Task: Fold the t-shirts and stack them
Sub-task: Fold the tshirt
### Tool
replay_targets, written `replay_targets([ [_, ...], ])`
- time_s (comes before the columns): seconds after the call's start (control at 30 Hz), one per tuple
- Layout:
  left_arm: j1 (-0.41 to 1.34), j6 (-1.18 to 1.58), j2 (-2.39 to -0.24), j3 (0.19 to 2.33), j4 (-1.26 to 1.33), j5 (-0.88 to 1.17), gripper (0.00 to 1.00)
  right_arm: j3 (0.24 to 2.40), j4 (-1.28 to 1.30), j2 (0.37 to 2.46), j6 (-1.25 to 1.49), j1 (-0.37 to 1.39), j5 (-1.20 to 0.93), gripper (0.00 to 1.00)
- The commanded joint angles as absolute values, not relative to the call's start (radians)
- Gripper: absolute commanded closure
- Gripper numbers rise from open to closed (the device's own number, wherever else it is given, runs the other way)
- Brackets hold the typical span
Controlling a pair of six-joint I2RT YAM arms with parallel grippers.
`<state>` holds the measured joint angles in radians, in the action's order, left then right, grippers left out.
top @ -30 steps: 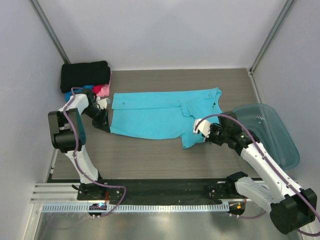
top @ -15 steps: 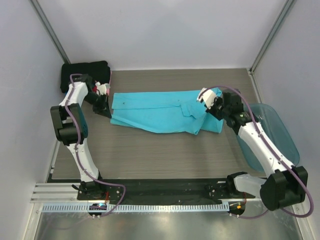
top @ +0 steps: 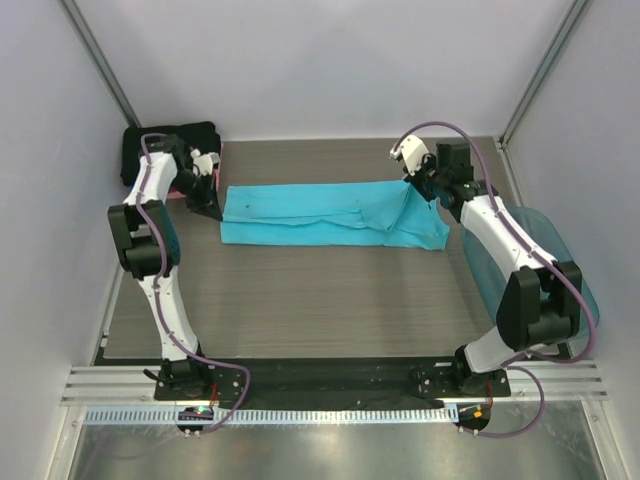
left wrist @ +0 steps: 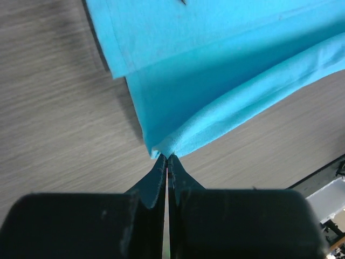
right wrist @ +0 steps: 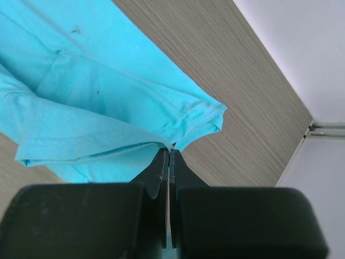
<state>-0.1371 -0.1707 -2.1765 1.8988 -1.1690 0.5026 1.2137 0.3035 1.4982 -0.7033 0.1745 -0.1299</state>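
We hold the turquoise t-shirt (top: 320, 215) as a long folded band in the upper middle of the frame, lying on the table (top: 300, 310). Our left gripper (left wrist: 166, 157) is closed tight on its left end and our right gripper (right wrist: 170, 151) on its right end (only thin cloth between the jaws), probably to keep the fold straight. The black t-shirt (top: 170, 148) lies in the upper left corner.
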Motion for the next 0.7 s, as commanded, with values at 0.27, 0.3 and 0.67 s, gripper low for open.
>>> replay_targets([
  [0.27, -0.135, -0.16, -2.269, 2.032, -1.163, 0.454, 1.0, 1.46, 0.238, 1.753, -0.68, 0.15, -0.138, 0.99],
  [0.3, -0.135, -0.16, -2.273, 2.04, -1.16, 0.451, 1.0, 1.476, 0.236, 1.772, -0.673, 0.147, -0.138, 0.99],
  [0.67, -0.08, -0.147, -2.376, 2.189, -1.134, 0.347, 0.89, 1.663, 0.224, 2.0, -0.638, 0.138, -0.118, 0.98],
])
